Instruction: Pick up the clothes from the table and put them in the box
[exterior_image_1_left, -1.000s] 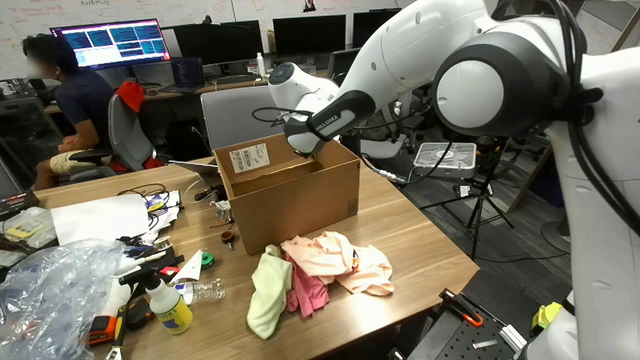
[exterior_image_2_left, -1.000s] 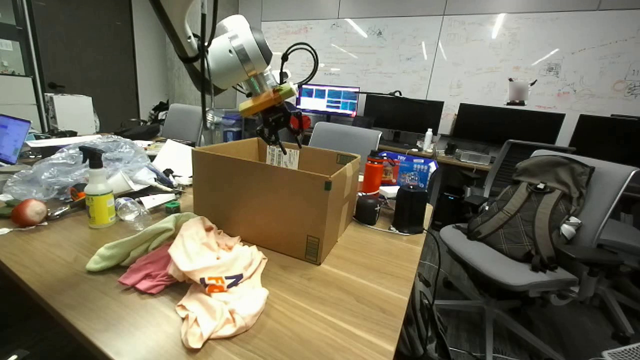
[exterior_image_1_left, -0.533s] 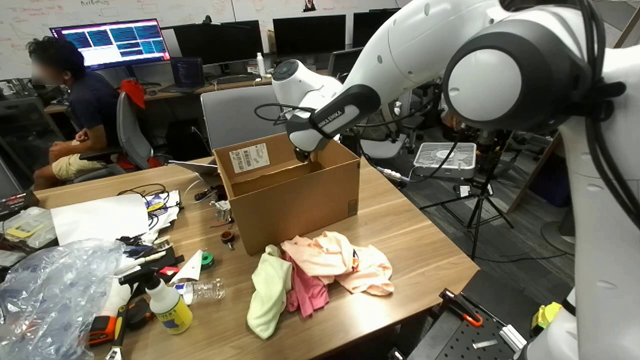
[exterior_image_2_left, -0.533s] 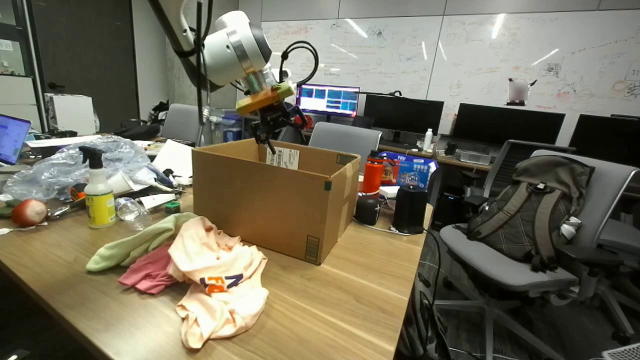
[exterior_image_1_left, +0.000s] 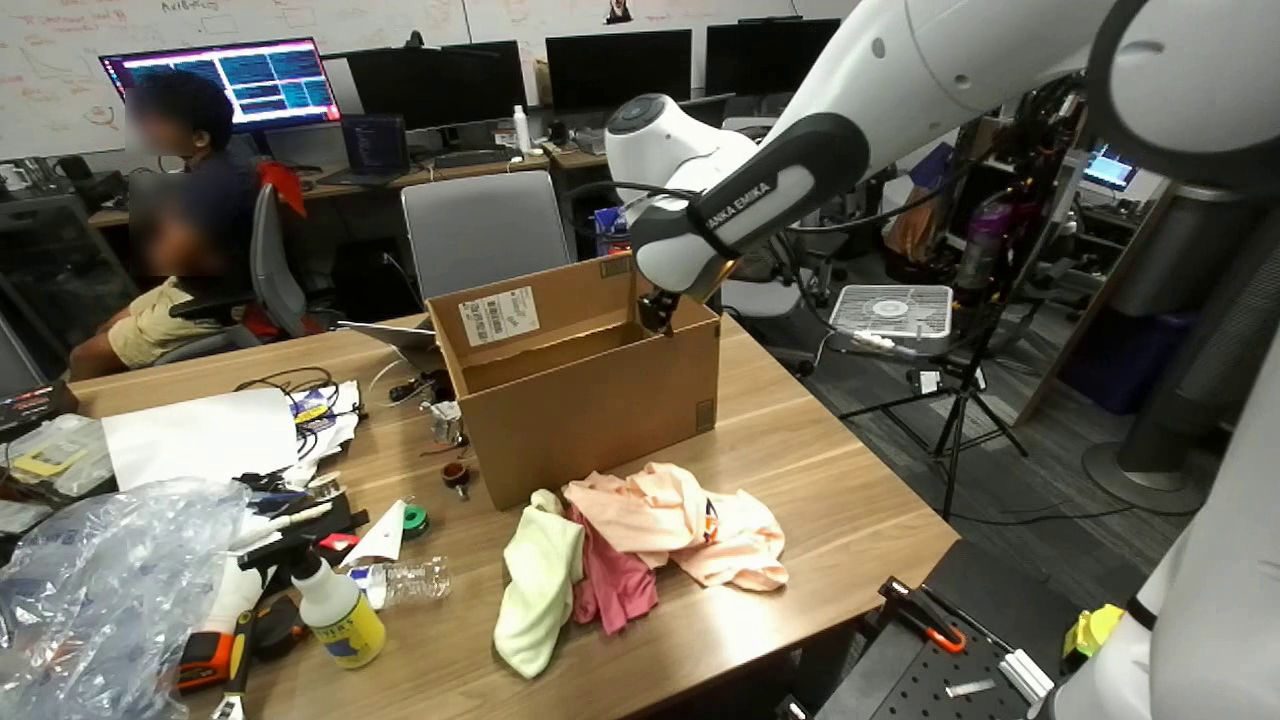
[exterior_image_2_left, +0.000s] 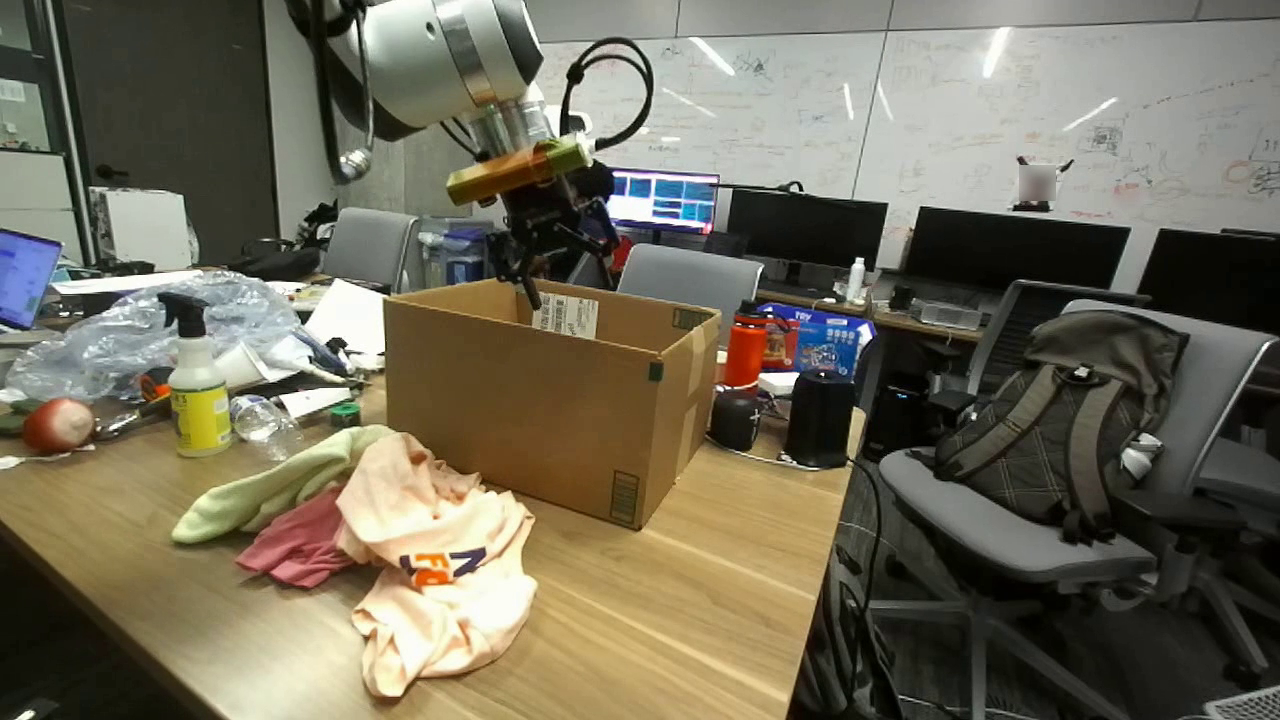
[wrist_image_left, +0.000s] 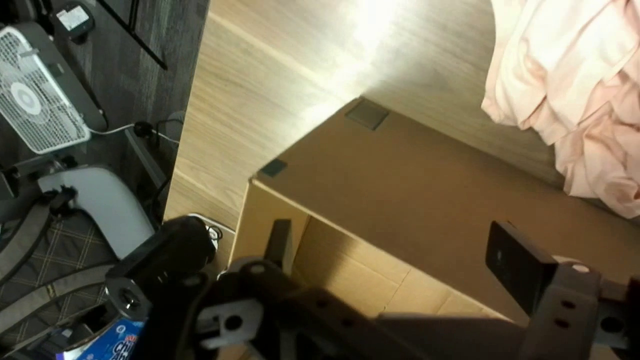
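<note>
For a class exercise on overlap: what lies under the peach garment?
The pink cloth goes partly under the peach garment. The covered stretch and anything else beneath cannot be seen.

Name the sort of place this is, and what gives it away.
Probably a robotics lab or shared office: a scribbled-on whiteboard, a row of monitors, and a robot arm reaching over a cluttered table.

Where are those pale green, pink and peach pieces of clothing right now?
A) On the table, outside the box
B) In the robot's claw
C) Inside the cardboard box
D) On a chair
A: in both exterior views the pale green garment, the pink garment and the peach garment lie on the table beside the cardboard box, and the gripper stands open, holding nothing.
</note>
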